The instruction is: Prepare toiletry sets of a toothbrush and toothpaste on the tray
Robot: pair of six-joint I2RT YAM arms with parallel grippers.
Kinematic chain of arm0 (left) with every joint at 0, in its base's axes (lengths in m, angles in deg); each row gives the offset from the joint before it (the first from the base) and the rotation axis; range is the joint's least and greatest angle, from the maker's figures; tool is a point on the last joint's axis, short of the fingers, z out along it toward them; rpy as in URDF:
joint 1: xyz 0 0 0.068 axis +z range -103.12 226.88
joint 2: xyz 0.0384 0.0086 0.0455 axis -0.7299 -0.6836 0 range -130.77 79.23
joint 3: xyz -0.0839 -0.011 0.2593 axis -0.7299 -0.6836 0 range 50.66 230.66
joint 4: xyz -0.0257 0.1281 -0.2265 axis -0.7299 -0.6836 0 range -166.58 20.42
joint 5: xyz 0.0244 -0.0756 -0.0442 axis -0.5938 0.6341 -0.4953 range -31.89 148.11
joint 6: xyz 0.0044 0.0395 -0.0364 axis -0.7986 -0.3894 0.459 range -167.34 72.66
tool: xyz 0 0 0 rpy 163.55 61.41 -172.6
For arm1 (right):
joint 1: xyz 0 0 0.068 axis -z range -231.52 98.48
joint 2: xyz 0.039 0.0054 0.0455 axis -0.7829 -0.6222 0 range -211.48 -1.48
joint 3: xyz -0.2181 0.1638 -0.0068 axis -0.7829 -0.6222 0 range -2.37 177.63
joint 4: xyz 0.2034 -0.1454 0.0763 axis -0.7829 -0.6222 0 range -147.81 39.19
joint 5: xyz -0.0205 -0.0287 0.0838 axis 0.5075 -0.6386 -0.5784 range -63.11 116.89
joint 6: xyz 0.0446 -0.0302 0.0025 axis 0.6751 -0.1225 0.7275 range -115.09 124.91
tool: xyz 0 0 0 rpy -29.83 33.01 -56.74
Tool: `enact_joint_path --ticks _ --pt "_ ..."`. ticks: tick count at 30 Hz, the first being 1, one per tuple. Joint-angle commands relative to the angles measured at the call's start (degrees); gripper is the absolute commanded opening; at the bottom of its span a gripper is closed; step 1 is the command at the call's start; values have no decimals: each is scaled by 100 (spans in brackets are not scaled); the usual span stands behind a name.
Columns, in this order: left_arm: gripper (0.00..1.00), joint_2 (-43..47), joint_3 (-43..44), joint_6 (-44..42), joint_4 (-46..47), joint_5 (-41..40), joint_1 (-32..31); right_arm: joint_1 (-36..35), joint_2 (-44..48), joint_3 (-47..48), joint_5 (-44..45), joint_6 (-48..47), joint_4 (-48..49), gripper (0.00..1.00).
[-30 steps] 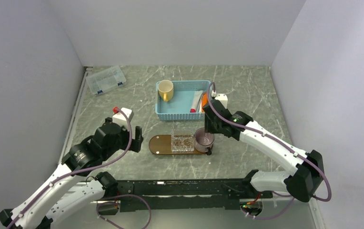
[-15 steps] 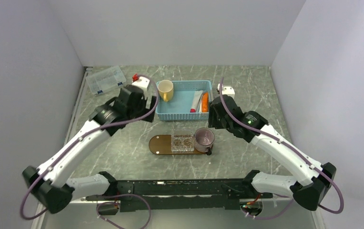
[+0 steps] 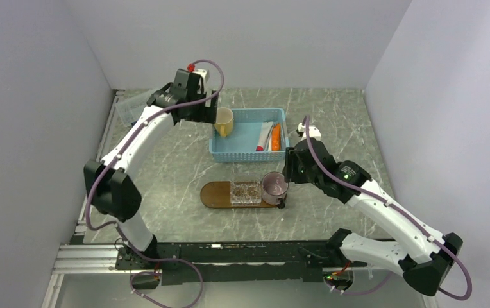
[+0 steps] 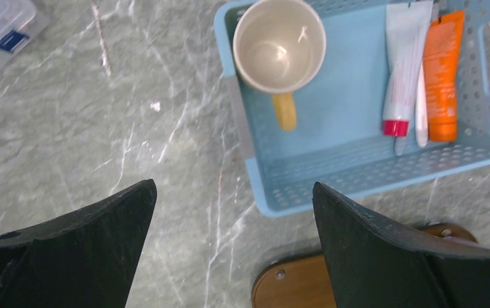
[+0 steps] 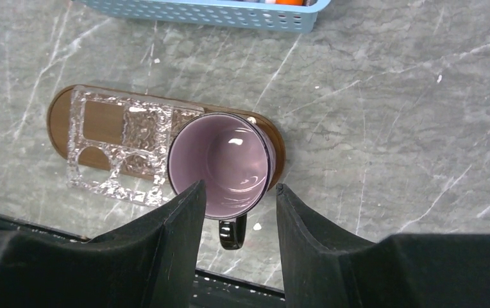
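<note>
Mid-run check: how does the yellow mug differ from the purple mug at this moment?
Colour: the yellow mug is pale yellow with a cream inside, the purple mug is glossy mauve. Place: the yellow mug stands in a corner of the blue basket, the purple mug on the right end of the tray, beside the clear holder. Both are upright and empty, with their handles toward the near side.

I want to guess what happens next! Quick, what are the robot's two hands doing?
Left gripper: wide open, empty.
Right gripper: partly open, empty, above the purple mug.
</note>
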Motion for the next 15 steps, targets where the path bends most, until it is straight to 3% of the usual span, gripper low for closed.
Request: enact_joint_path --ticks 1,8,15 --pt "99 -603 915 8 -279 690 180 -28 365 -8 -190 -1 112 47" --pt "96 -1651 1919 118 -677 994 308 -28 656 7 -217 -28 -30 47" --pt "88 -2372 2299 359 -589 1203 377 -26 758 -10 -267 -102 -93 46"
